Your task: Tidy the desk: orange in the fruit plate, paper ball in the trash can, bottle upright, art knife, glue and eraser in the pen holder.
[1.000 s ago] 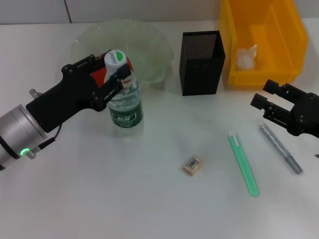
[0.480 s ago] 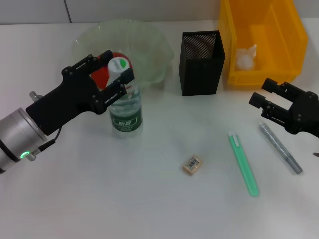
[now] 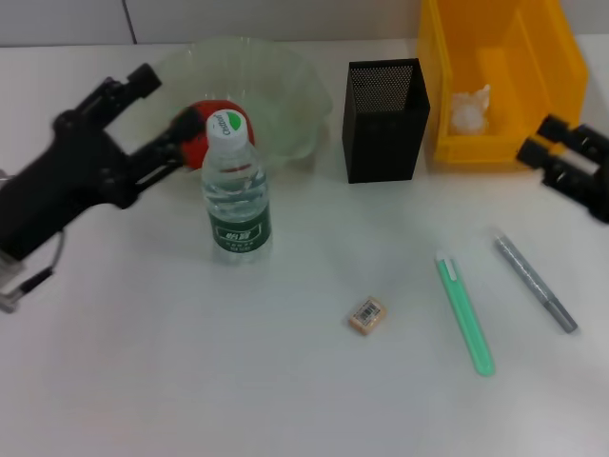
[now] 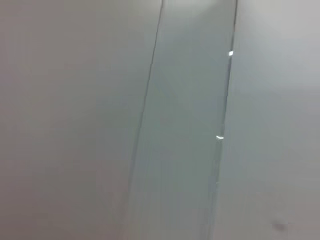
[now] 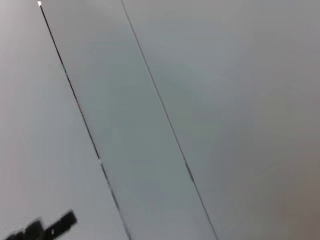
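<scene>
The bottle [image 3: 238,195] stands upright on the white desk, free of any gripper. My left gripper [image 3: 164,102] is open, to the left of the bottle's cap, over the rim of the fruit plate [image 3: 285,86]. The orange [image 3: 197,145] lies in the plate, partly hidden by the cap and a finger. The paper ball [image 3: 470,109] lies in the trash can [image 3: 533,57]. The pen holder [image 3: 383,124] stands between plate and can. The eraser [image 3: 367,315], a green pen-shaped tool [image 3: 466,312] and a grey one [image 3: 536,284] lie on the desk. My right gripper [image 3: 544,140] is open at the right edge.
Both wrist views show only pale blank panels with thin seams; a dark part [image 5: 40,227] shows at one corner of the right wrist view. The desk's front half holds only the eraser and the two pen-shaped tools.
My left gripper has let go of the bottle and drawn back to the left; the bottle stays upright. My right gripper has moved back and to the right, away from the grey tool.
</scene>
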